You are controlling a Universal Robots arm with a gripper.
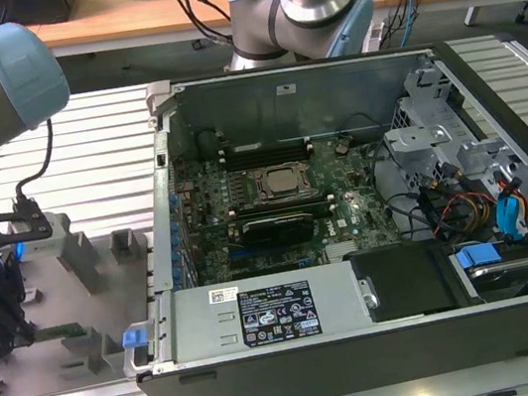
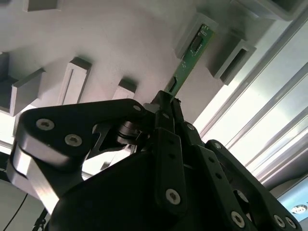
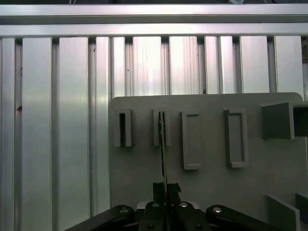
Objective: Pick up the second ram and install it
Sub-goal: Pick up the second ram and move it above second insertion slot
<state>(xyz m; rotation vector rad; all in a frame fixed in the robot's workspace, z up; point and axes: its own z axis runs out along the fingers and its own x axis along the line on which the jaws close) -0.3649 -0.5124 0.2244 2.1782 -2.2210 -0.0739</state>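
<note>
Pinching the near end of the ram (image 2: pixel 188 57), my fingers (image 2: pixel 166 139) are pressed together on its two flat faces; I judge that grip suits so thin a stick, since it cannot twist between them. The ram stands on its long edge over the grey tray (image 3: pixel 211 192), and its far end appears to be seated in a slotted block (image 2: pixel 184 33). The block props it upright, which leaves both faces open to the fingers. In the exterior view the tray sits at about 8 o'clock on the ribbed metal tabletop (image 1: pixel 88 165), with the open case (image 1: pixel 369 352) at 3 o'clock from it. The ram is a narrow green strip with small dark chips, a mere line in the first wrist view.
</note>
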